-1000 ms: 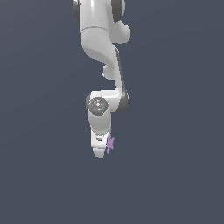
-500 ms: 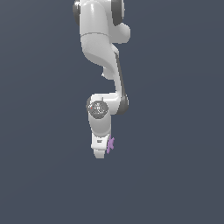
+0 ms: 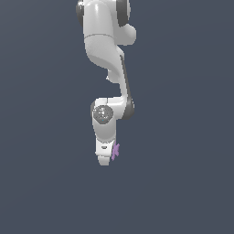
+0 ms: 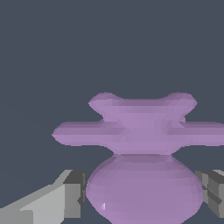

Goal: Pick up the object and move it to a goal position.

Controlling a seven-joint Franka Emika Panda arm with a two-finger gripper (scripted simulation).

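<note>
The object (image 3: 115, 151) is a small light-purple thing with star-like prongs, poking out on the exterior view's right of my white gripper (image 3: 105, 159). In the wrist view the object (image 4: 140, 131) fills the middle, its rounded lower part sitting between my two grey fingers (image 4: 70, 197), which press against both of its sides. My gripper (image 4: 142, 199) is shut on it. The arm hangs almost straight down above it.
Only a plain dark grey-blue surface (image 3: 183, 192) surrounds the arm in both views. No goal marker or other object shows.
The wrist and hand have sunk very slightly, while the object has stayed where it was. Otherwise the pose is nearly the same.
</note>
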